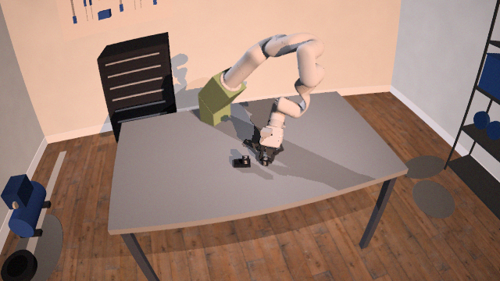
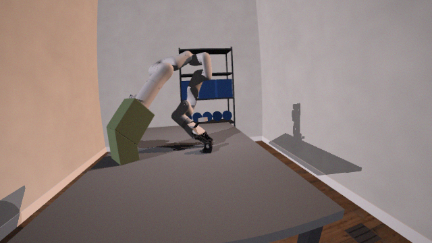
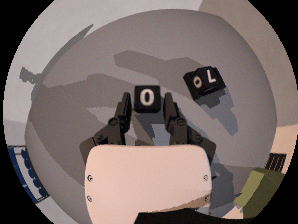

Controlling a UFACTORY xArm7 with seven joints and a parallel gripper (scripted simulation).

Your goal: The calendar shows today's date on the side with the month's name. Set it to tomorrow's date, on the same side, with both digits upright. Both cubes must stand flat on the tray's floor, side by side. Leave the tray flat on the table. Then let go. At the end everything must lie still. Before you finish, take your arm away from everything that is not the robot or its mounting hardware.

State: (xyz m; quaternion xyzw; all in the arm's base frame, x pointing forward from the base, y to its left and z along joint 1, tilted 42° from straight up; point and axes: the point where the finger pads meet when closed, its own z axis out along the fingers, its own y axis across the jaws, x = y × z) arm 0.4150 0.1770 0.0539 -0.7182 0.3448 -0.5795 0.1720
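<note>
A loose black cube [image 1: 265,161] [image 3: 147,106] stands on the table, its top face showing a white 0 in the wrist view. My gripper [image 1: 267,157] [image 2: 207,143] [image 3: 147,100] is partly open, its fingers on either side of this cube with a small gap at each side. The dark tray [image 1: 237,164] lies flat on the table beside it. A second black cube [image 1: 245,159] stands at one end of the tray. In the wrist view, a 0 and a mark like an L or an inverted 7 show on the dark cube-and-tray group. The month's name cannot be read.
The grey table [image 1: 176,187] [image 2: 216,196] carries the arm's green base [image 1: 214,103] [image 2: 129,131] at its back edge. A dark drawer cabinet [image 1: 137,78] stands behind the table. A shelf rack [image 2: 206,50] stands beyond its far end.
</note>
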